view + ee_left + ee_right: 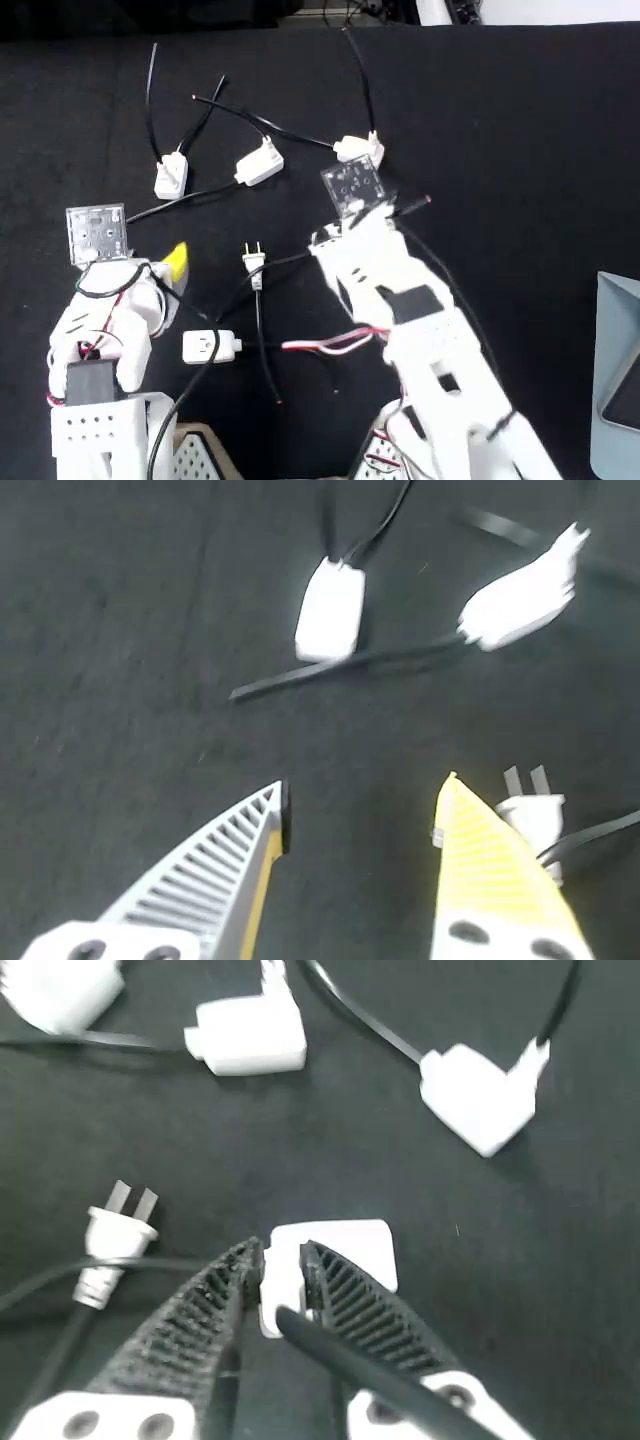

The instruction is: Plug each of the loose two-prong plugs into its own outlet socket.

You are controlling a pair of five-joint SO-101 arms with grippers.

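On the black cloth [520, 120], the right gripper [280, 1255] has its fingers pinched narrow on a white socket [345, 1250], with the loose plug [118, 1232] lying just beside. The left gripper [365, 785] is spread wide, with that plug near its yellow finger [490, 860]. 3 white blocks [258, 163] sit farther back.

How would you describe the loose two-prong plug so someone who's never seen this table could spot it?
On the black table, look in the gap between the two white arms, beside the yellow finger of the left gripper. The plug lies there; unlike the blocky white sockets around it, it shows two bare prongs, pointing away from the arms' bases.
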